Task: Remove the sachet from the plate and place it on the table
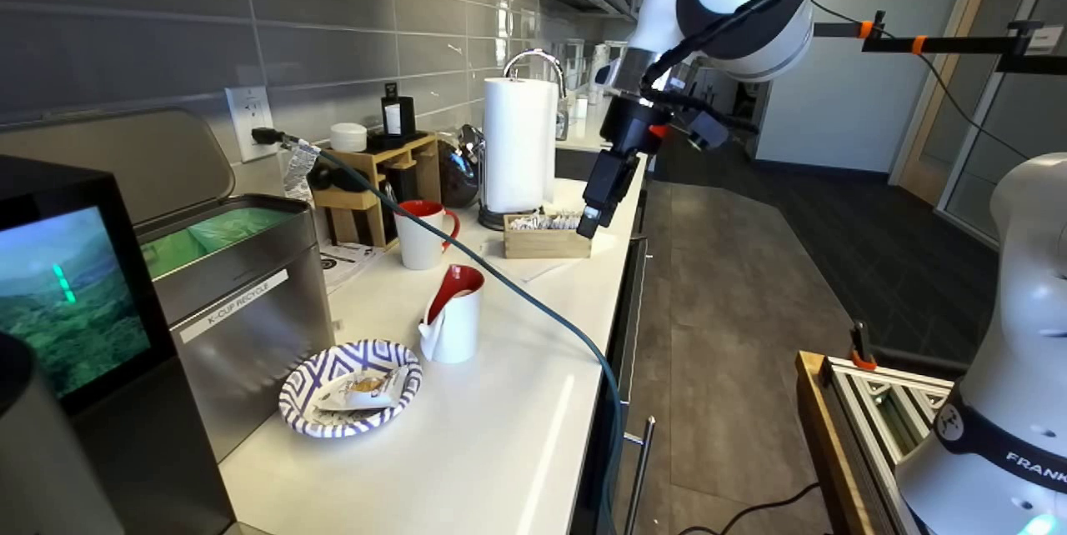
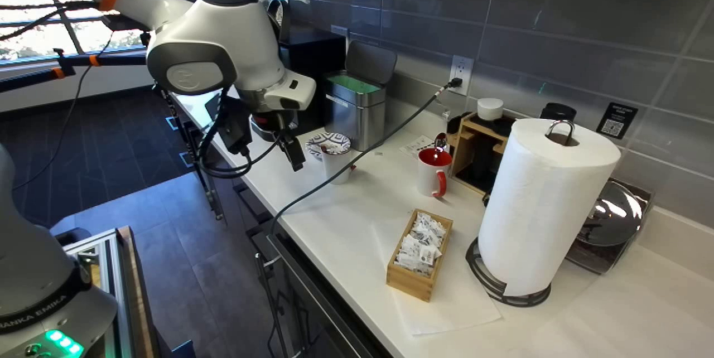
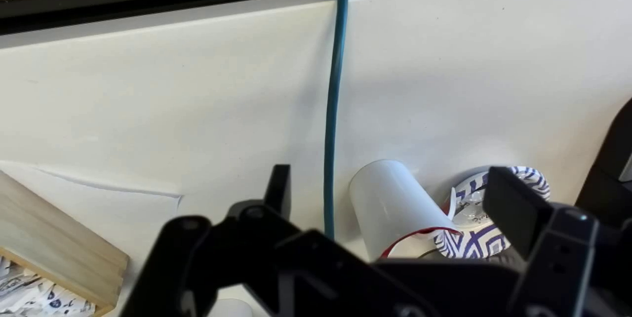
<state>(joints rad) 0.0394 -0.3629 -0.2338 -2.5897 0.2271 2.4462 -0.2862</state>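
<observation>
In an exterior view, the gripper (image 1: 593, 214) hangs well apart from the plate (image 1: 298, 408) with the sachet (image 1: 363, 395) on it; the approach seems in hand, a descent likely next. The sachet looks pale, with a golden patch. In an exterior view, a white pitcher (image 2: 333, 163) partly hides the plate. In the wrist view, the jaws stand wide, holding nothing; the sachet looks glossy.

table (image 1: 433, 468): smth, glossy | sachet (image 1: 367, 393): shiny, plas.-look | bin (image 1: 258, 356): satin mtl | box (image 1: 546, 247): wd | towel roll (image 1: 515, 147): ppr
</observation>
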